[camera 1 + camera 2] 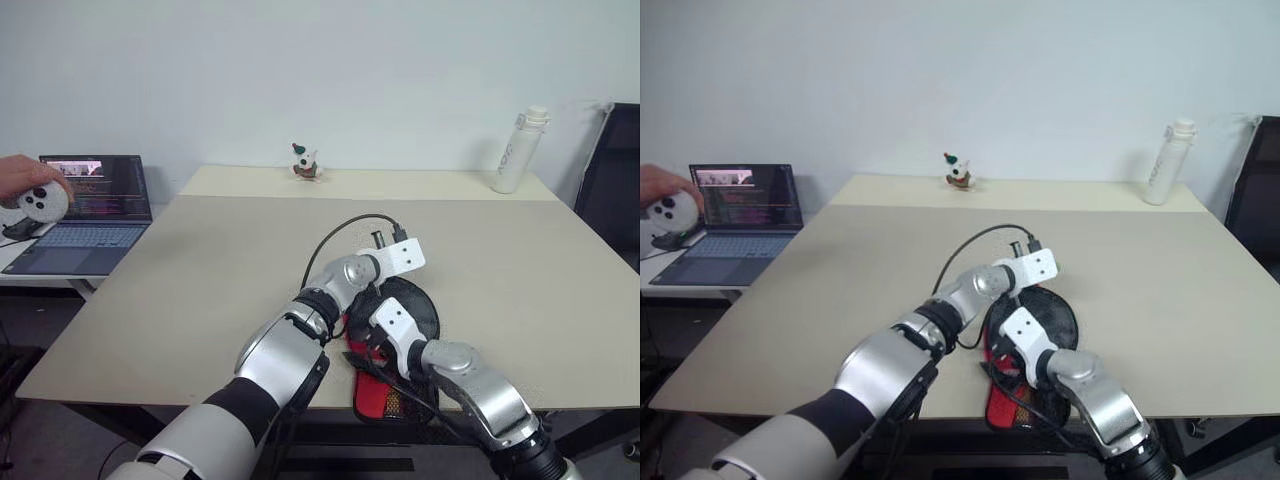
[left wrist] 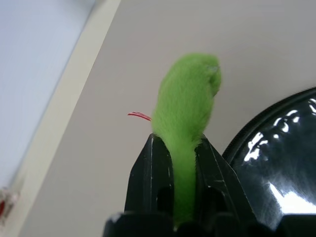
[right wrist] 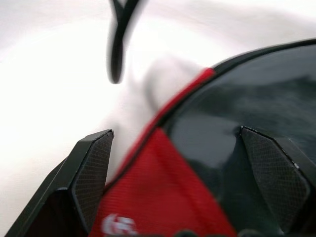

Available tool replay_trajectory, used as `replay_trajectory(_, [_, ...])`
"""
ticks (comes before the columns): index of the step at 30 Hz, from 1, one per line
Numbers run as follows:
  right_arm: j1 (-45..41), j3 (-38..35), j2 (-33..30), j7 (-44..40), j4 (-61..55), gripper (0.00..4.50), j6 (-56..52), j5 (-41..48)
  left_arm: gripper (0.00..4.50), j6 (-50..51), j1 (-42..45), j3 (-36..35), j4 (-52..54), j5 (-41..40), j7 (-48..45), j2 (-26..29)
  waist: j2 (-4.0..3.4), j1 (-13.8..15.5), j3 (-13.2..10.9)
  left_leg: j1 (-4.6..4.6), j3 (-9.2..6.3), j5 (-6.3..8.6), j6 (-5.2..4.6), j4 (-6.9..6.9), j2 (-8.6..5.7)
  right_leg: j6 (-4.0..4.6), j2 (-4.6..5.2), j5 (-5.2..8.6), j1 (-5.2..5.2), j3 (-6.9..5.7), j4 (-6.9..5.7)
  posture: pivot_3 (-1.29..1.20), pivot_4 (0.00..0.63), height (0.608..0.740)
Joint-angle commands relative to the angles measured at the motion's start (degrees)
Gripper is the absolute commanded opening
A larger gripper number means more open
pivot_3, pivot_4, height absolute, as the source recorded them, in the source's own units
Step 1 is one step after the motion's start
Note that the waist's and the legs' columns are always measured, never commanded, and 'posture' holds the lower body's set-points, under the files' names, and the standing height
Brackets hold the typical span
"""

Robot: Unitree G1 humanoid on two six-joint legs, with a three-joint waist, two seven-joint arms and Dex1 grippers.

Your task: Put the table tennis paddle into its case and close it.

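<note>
Black-and-red case (image 1: 398,340) lies near the desk (image 1: 200,290) front edge, with the paddle (image 2: 276,163) seemingly already inside it. Left fingers (image 2: 153,182) pinch a lime-green fuzzy thing (image 2: 187,108) just beside the case, while right fingers (image 3: 94,173) gape wide over its red panel. Judging by this, zipping shut remains.

Wall (image 1: 350,70): plain, pale, evenly lit.
Table (image 1: 200,290): broad beige top, with a second, paler one (image 1: 420,184) butted against its far edge.
Side desk (image 1: 20,262): lower, on the left, carrying an open laptop (image 1: 85,210) (screen lit).
Chair (image 1: 612,180): dark, at the right edge.
</note>
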State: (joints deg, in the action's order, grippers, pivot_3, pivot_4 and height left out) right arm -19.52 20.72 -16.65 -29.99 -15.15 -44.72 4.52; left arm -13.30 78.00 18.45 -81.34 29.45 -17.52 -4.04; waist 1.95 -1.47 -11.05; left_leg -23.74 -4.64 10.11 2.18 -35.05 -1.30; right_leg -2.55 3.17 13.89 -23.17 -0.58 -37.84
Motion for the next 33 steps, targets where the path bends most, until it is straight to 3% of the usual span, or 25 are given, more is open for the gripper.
replay_trajectory(1, [4.4, 4.9, 0.3, -0.6, 4.0, 4.5, -6.7, 0.5, 0.08, -4.5, 4.3, 1.0, 2.6, 1.0, 1.9, -2.6, 0.0, 0.1, 0.0, 0.0, 0.0, 0.0, 0.0, 0.0, 0.0, 0.0, 0.0, 0.0, 0.01, -0.01, 0.01, 0.0, 0.15, 0.74])
replay_trajectory(12, [4.1, 3.4, 1.4, 2.3, 4.8, 4.5, -5.2, -0.9, 0.08, -4.1, 4.2, 1.8, 2.3, 3.0, 4.6, -2.5, -0.02, 0.6, 0.0, -0.02, -0.01, 0.0, 0.0, 0.0, -0.02, -0.01, 0.03, 0.0, 0.01, -0.01, 0.05, 0.0, 0.15, 0.74])
replay_trajectory(25, [2.9, -6.9, -2.1, 2.2, 4.7, 4.5, -3.7, 2.0, 0.08, -3.7, 2.6, 2.2, 2.1, 3.5, 3.6, -1.7, -0.02, 1.5, 0.0, -0.05, 0.01, 0.0, 0.0, -0.02, -0.07, -0.05, 0.06, -0.03, 0.01, 0.0, 0.08, 0.0, 0.15, 0.74])
replay_trajectory(33, [3.3, -6.6, -1.6, 3.2, 5.3, 4.5, -5.3, 1.6, 0.08, -2.9, 3.1, 2.3, 2.0, 3.7, 4.0, -2.1, -0.02, 1.4, 0.0, -0.05, 0.0, 0.0, 0.0, -0.02, -0.06, -0.06, 0.06, -0.03, 0.02, -0.01, 0.09, 0.0, 0.15, 0.74])
